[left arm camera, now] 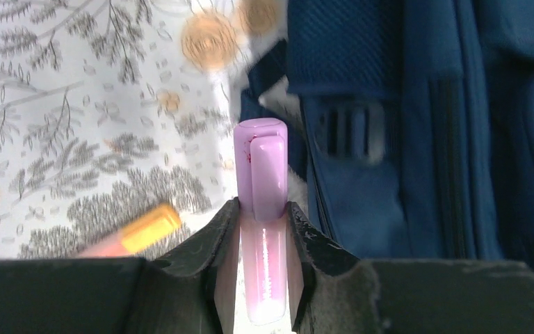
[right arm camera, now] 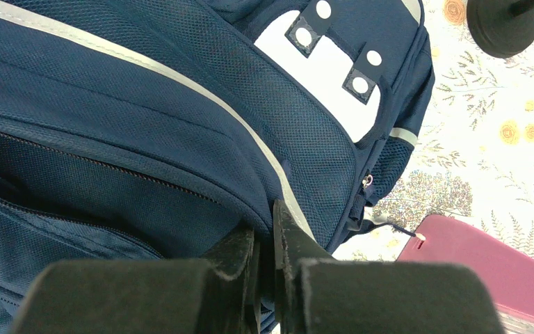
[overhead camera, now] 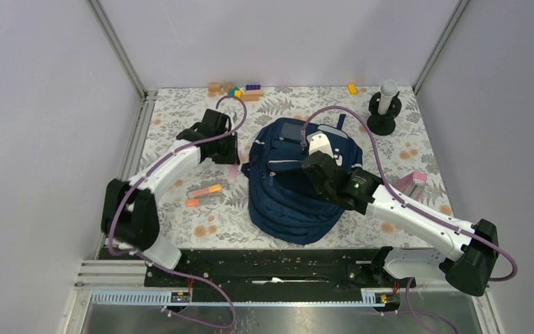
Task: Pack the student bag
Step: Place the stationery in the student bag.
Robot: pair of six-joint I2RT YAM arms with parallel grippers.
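The student bag lies front-up, long axis near-to-far, with its white patch farthest.

Even, diffuse overhead light is filling the enclosure in the top view. The pale walls are reading flat, and the student bag is casting only a soft, narrow shadow on the floral tablecloth.

In the left wrist view, the tablecloth is washing out toward white. The purple pen is showing a glare streak low on its translucent barrel. The orange-capped marker is blurring out of focus.

In the right wrist view, the right gripper is appearing soft and dark in the foreground, while the bag's mesh is rendering sharp.
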